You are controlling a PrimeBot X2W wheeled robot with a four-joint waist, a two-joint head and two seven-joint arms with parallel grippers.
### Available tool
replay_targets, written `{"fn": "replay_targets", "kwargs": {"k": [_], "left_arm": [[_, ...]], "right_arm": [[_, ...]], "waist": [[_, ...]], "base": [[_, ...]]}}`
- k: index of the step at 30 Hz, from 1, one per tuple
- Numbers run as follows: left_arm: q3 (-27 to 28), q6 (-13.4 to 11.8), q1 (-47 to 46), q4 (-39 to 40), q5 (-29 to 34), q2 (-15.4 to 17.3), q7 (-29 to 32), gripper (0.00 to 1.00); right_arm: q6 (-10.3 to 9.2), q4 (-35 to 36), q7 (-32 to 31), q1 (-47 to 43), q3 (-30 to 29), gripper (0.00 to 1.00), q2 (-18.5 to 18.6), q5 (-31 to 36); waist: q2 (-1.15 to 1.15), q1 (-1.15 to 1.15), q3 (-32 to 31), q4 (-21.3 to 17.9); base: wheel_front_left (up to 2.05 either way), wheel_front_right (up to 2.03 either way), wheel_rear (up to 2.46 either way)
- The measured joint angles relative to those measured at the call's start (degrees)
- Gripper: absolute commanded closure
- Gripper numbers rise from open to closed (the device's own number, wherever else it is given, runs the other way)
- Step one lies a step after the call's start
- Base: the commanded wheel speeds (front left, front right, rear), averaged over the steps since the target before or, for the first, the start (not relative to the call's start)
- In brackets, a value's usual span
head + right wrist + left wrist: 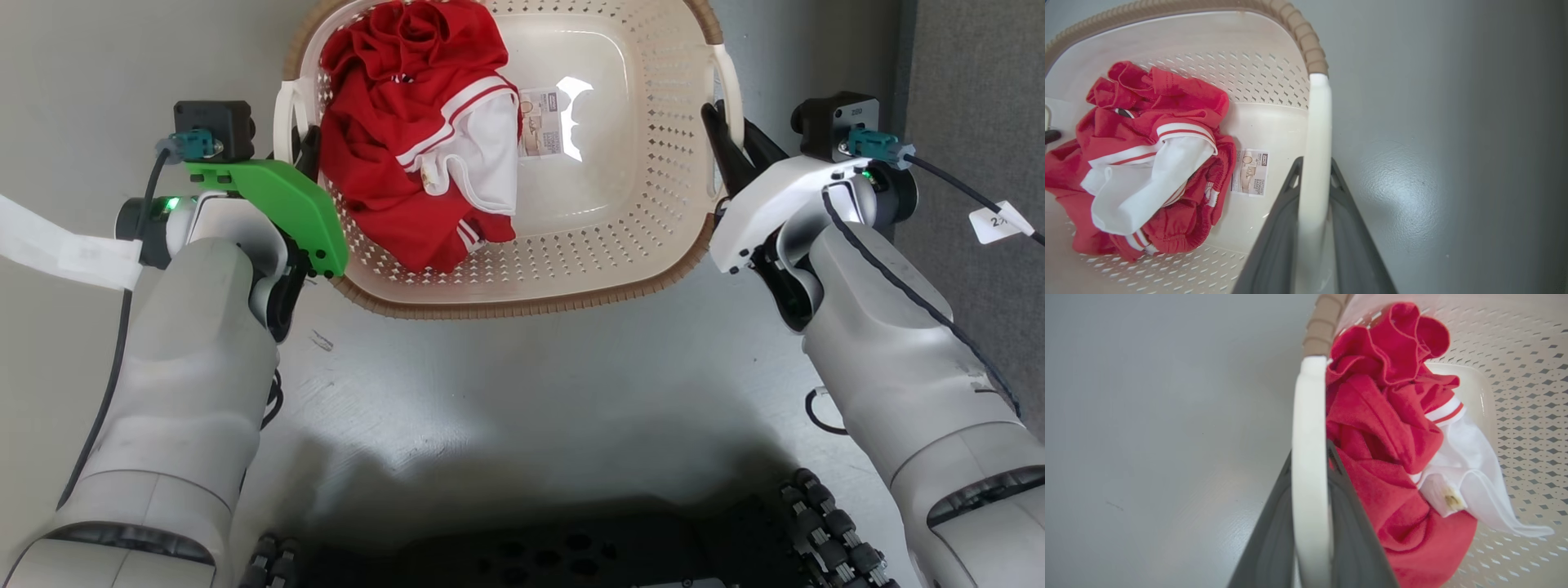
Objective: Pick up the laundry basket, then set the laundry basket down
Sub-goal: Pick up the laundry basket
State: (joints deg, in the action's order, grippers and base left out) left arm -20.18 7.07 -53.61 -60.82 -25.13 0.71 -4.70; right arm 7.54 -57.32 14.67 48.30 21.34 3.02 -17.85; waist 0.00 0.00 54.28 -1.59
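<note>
The laundry basket (522, 304) is cream-white and perforated, with a brown woven rim, and sits at the top centre of the head view. Red and white clothes (408, 139) lie in its left half, and a paper label (541, 122) shows on its bottom. My left gripper (306, 155) is shut on the white left handle (283, 122). In the left wrist view that handle (1308, 396) runs between the dark fingers of the left gripper (1310, 454). My right gripper (725, 135) is shut on the right handle (729, 82); this handle (1318, 114) passes between the right gripper's (1315, 161) fingers. Whether the basket touches the floor I cannot tell.
A smooth grey floor (522, 392) surrounds the basket. My dark wheeled base (571, 559) lies along the bottom edge. A darker grey strip (980, 82) runs down the far right. Cables with paper tags (992, 222) hang from both wrists.
</note>
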Motion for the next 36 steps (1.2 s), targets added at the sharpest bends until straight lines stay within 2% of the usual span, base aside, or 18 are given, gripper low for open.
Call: {"fn": "replay_targets", "kwargs": {"k": [10,21,36], "left_arm": [[-0.5,0.1,-0.1,-3.9,-1.1,-0.9,-1.0,1.00],[-0.9,0.6,2.4,-7.7,-2.5,-1.7,-0.8,1.00],[-2.2,1.0,7.9,-9.5,-7.1,-1.9,4.8,1.00]], "right_arm": [[0.02,-2.8,-0.1,0.3,0.7,1.00,-0.6,-0.4],[0.20,-6.9,-0.4,-2.9,2.9,1.00,-1.4,-3.5],[0.53,-8.6,-5.3,-7.8,6.0,1.00,-2.0,-9.9]], "waist": [[0.00,0.00,-2.7,0.0],[0.00,0.00,-9.3,0.0],[0.00,0.00,-20.2,-0.1]], "base": [[0.00,0.00,0.00],[0.00,0.00,0.00],[0.00,0.00,0.00]]}}
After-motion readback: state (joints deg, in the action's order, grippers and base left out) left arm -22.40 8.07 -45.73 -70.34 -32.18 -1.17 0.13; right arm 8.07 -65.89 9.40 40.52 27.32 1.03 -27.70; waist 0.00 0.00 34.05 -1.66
